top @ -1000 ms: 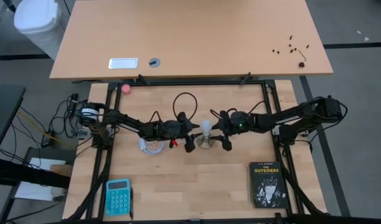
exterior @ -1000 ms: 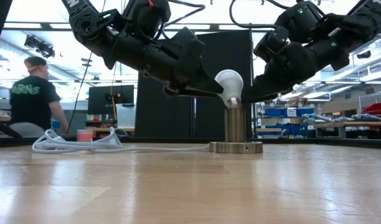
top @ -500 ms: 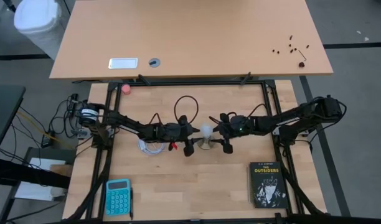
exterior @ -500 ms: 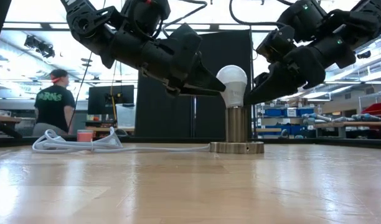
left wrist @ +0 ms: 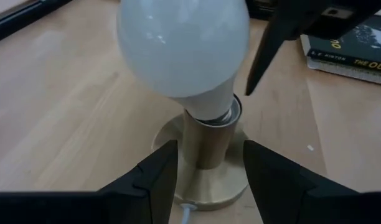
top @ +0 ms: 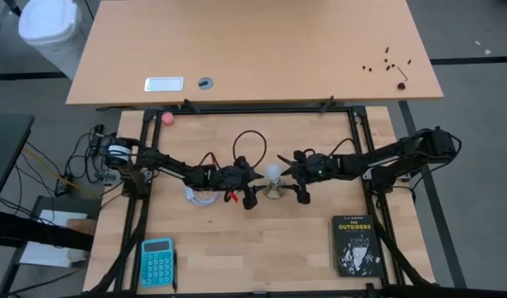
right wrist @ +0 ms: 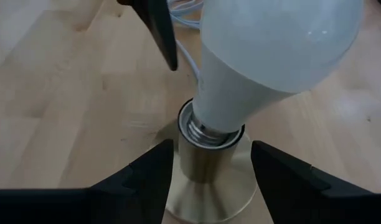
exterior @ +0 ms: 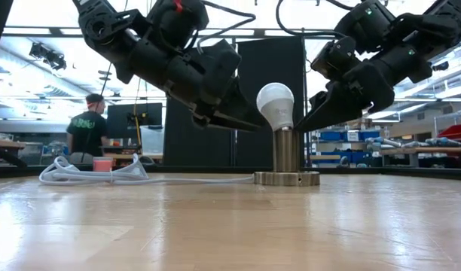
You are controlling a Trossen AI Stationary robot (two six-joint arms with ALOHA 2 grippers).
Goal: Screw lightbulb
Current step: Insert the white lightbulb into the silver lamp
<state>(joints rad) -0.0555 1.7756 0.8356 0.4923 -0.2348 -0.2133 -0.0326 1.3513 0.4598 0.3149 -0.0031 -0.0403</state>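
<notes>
Looking at this one, the lightbulb (exterior: 276,104) sits base-down in the brass socket (exterior: 285,149), which stands upright on its round foot on the table (exterior: 230,226). From the wrist views the bulb leans a bit and you can see the metal thread at the socket's mouth, so my guess is it's seated but not screwed home yet.

Both grippers flank the socket. The left gripper (left wrist: 207,169) has its fingers spread either side of the socket's stem, not pinching anything, with the bulb above them. The right gripper (right wrist: 210,168) comes from the opposite side of the socket, same deal: fingers apart, straddling the stem, gripping nothing.

To do this step well I'd say: one gripper should pin the socket's foot or stem so it can't spin or skate across the wood, and the other should take the globe gently at its widest part. Straighten the bulb over the socket first, otherwise the thread will cross. Turn in short bites, let go, regrip. Light squeeze only, it's a smooth round thing and will pop out sideways. The white cord (exterior: 102,175) trailing away from the socket could drag it too
</notes>
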